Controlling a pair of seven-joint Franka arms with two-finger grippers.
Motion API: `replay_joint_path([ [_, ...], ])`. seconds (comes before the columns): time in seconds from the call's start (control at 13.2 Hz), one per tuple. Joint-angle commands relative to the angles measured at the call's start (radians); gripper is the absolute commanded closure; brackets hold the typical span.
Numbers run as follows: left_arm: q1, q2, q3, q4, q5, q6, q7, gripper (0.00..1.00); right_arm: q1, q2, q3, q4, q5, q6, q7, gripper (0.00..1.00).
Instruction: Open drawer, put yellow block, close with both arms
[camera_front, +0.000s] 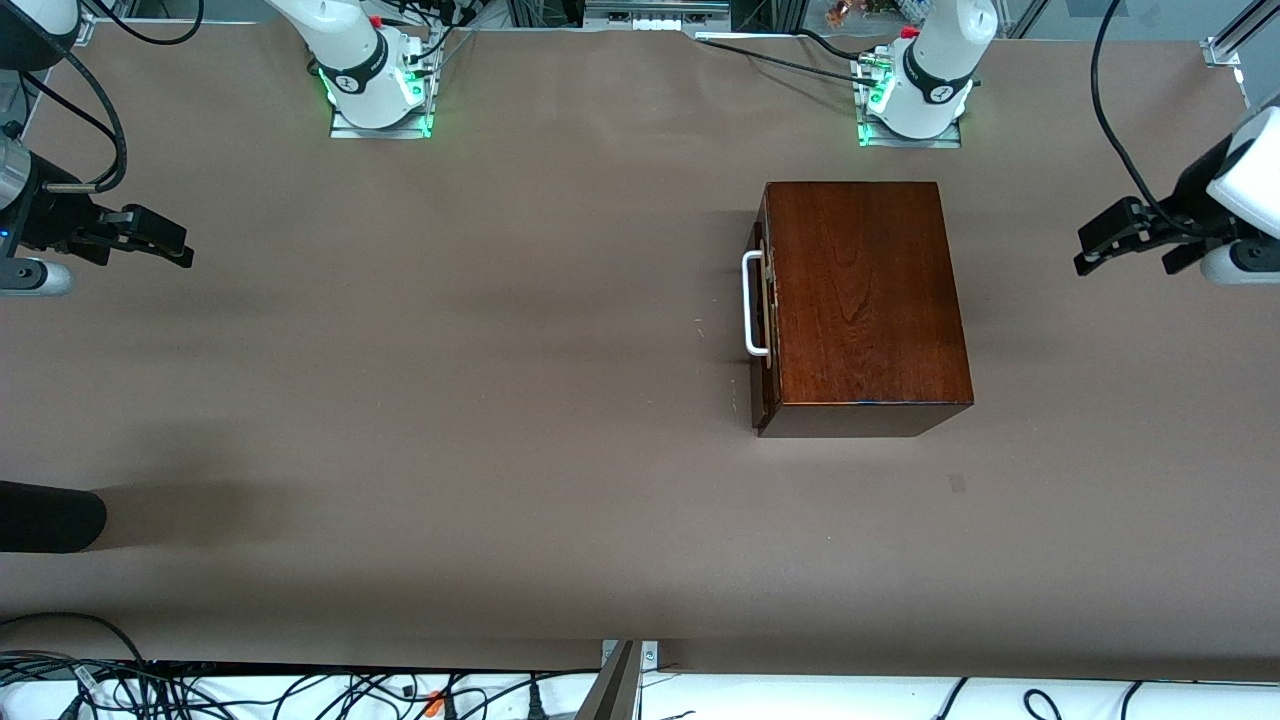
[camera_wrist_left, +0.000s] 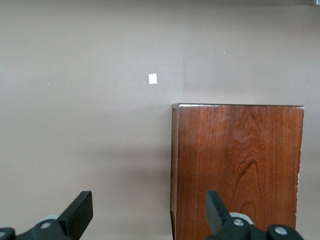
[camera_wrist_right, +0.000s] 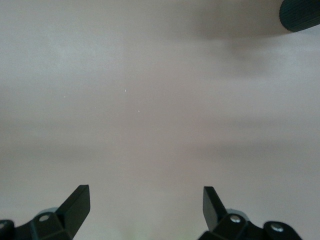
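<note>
The dark mahogany box (camera_front: 862, 295) stands on the table toward the left arm's end. Its drawer is pushed in, and the drawer's white bar handle (camera_front: 752, 303) faces the right arm's end. The box also shows in the left wrist view (camera_wrist_left: 240, 165). The yellow block is not in view. My left gripper (camera_front: 1088, 252) is open and empty, up in the air past the box at the left arm's end of the table; it shows in its wrist view (camera_wrist_left: 149, 205). My right gripper (camera_front: 172, 246) is open and empty over the right arm's end, over bare table in its wrist view (camera_wrist_right: 146, 200).
A black rounded object (camera_front: 50, 517) reaches in over the table edge at the right arm's end, nearer the front camera; it also shows in the right wrist view (camera_wrist_right: 300, 15). A small pale square mark (camera_wrist_left: 153, 78) lies on the brown table (camera_front: 450, 400) near the box.
</note>
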Motion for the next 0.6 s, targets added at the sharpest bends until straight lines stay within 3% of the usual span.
replay_joint_path([
  [0.0,0.018,-0.037,-0.034,-0.056,0.021,0.026,-0.023,0.0,-0.011,-0.015,0.011,-0.004,-0.011,-0.009,0.005,0.0],
  [0.23,0.073,-0.039,-0.098,-0.055,0.041,0.018,-0.02,0.0,-0.011,-0.014,0.011,-0.004,-0.011,-0.008,0.005,0.0],
  [0.53,0.074,-0.036,-0.098,-0.05,0.041,0.004,-0.017,0.0,-0.011,-0.014,0.011,-0.004,-0.011,-0.006,0.005,0.0],
])
